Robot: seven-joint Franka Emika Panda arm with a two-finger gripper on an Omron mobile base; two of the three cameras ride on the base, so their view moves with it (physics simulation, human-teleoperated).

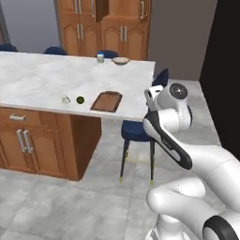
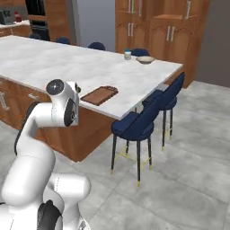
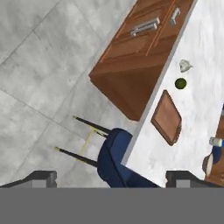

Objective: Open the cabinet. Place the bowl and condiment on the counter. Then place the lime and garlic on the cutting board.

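Observation:
The lime (image 1: 80, 100) and the garlic (image 1: 66, 99) lie side by side on the white marble counter (image 1: 42, 79), just left of the cutting board (image 1: 107, 101). Both the bowl (image 1: 120, 60) and the blue-lidded condiment (image 1: 100, 57) stand at the counter's far edge. Behind them rises the cabinet (image 1: 108, 23), both upper doors wide open. My gripper (image 3: 113, 178) hangs open and empty above a stool, off the counter's near side. In the hand view I see the lime (image 3: 180, 83), garlic (image 3: 185, 65), board (image 3: 166, 117), condiment (image 3: 215, 141) and bowl (image 3: 207, 163).
A blue stool (image 1: 138, 131) stands against the counter's edge below my hand, with a second stool (image 2: 167, 96) further along. Wooden drawers and doors (image 1: 23, 136) fill the counter's base. Grey tiled floor (image 1: 70, 206) lies open around me.

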